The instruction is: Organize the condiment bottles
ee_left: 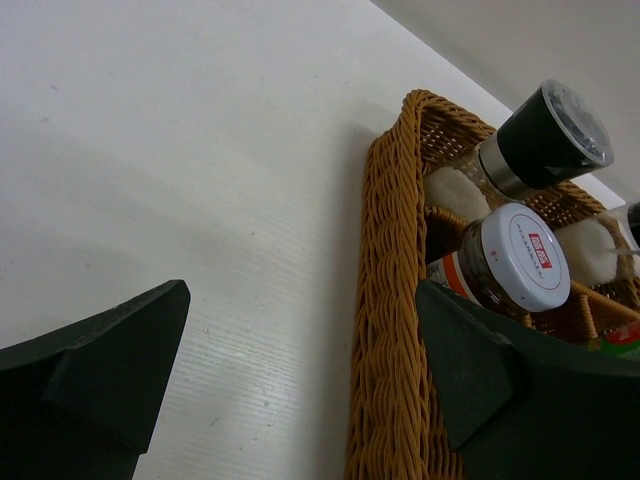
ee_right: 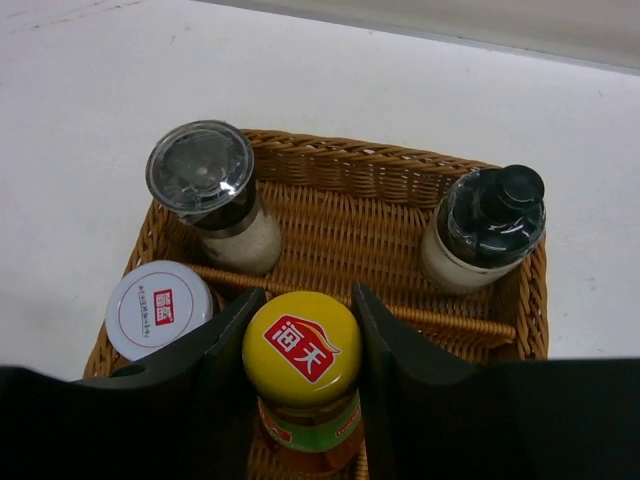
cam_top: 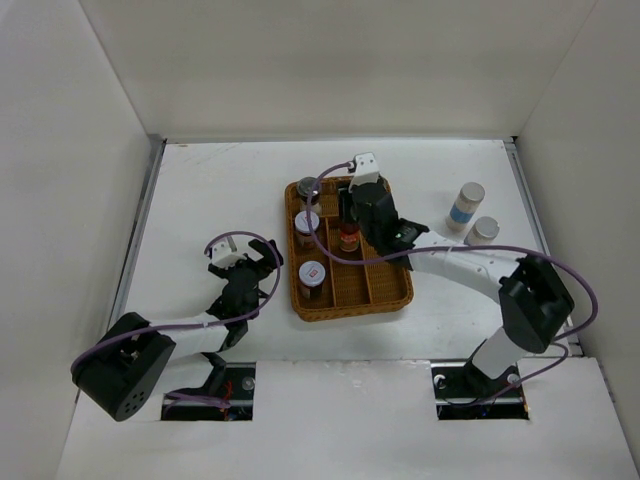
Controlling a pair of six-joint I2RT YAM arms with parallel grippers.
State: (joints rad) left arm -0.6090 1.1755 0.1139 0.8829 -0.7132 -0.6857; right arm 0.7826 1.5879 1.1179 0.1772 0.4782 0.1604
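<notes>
Yellow is the smooth, rounded cap of the slim red bottle (ee_right: 301, 350), which stands upright in the middle lane of the wicker tray (ee_right: 380, 165), about mid-desk. The right gripper (ee_right: 305, 300) pinches it, one finger on either side at cap and neck height. It looks rigid and fairly light, likely glass or hard plastic. Being tall and narrow, it should tip easily if nudged low. The glossy cap seems a poor hold, and a grip just beneath it, on the neck or shoulder, would probably slip less. Neighbours sit near, a white-lidded jar (ee_right: 158, 308) just beside it on one side. A clear-topped shaker (ee_right: 205, 175) and a black-capped bottle (ee_right: 490, 220) stand beyond a divider, so a straight vertical lift seems safest. Two tall white bottles (cam_top: 466, 207) wait outside the tray near the right edge of the desk (cam_top: 200, 200). The left gripper (cam_top: 245, 262) hangs spread and empty over the desk, left of the tray toward the near edge.
</notes>
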